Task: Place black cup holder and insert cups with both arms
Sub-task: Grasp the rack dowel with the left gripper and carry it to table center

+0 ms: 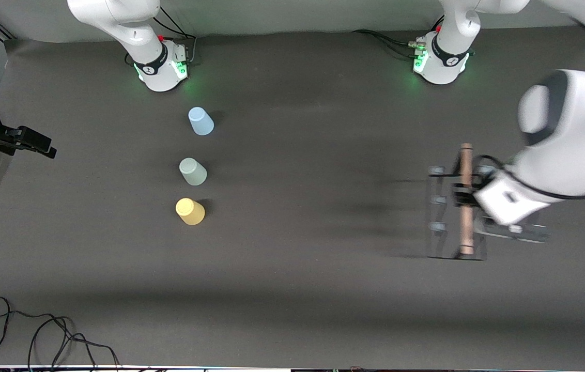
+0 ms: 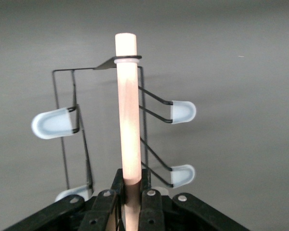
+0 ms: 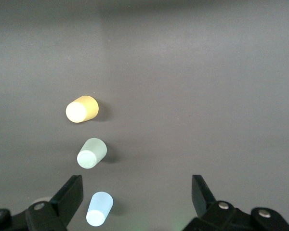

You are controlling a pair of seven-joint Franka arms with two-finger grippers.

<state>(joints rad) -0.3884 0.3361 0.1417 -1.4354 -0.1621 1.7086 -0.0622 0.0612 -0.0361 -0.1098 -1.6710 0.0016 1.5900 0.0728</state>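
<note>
Open table mid-span, cups lined near right arm's end
Blue cup (image 1: 201, 121), green cup (image 1: 193, 171), yellow cup (image 1: 190, 211) stand apart in a row; holder (image 1: 459, 206) blocks left arm's end.

1. The left pincer (image 2: 130, 211) is cut off by the left wrist view's edge, only its fingers' upper parts showing.
2. The black cup holder (image 1: 460, 204) and left arm blur in the front view.
3. The right pincer (image 3: 137, 197) is cropped at its base.

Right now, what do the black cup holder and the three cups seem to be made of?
Black cup holder: thin black metal wire by its look, a pale matte wooden rod, glossy pale peg caps. Cups: probably plastic, smooth pastel walls, slightly translucent.
</note>
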